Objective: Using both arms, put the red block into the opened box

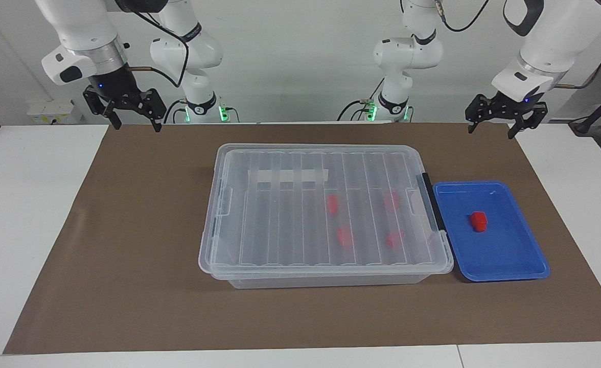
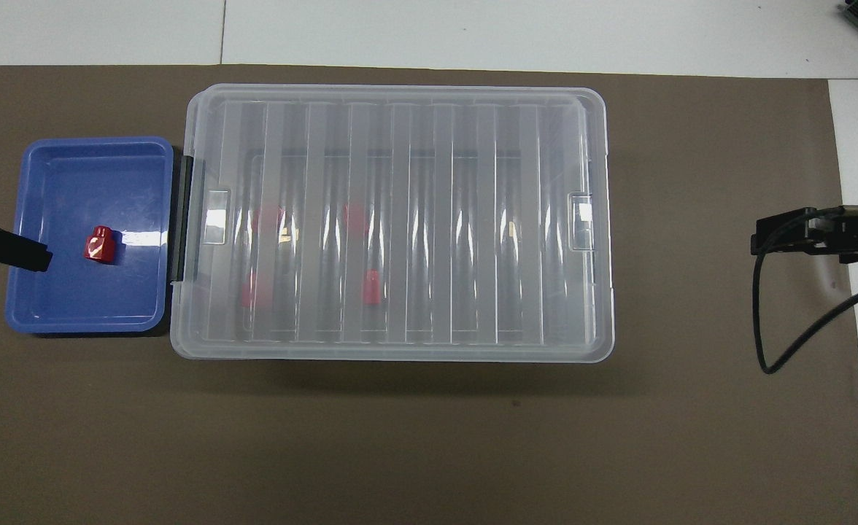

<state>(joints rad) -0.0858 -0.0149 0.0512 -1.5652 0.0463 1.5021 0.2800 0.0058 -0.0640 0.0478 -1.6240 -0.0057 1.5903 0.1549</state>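
Plainly, left hand [image 1: 493,128] and right hand [image 1: 134,121] both hang wide, empty.

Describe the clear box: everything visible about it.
The box is a large, shallow bin of clear plastic, lying flat mid-mat. Its ribbed clear lid is on, with a white tape strip and a black end handle. Four red blocks show blurred inside. The blue tray sits beside its handle end. Neither gripper touches it.

Looks like a robotics lab: four white arms [image 1: 402,56] bolted by a white table [image 1: 29,214], brown mat [image 1: 126,286] under them, plain wall, cables trailing.
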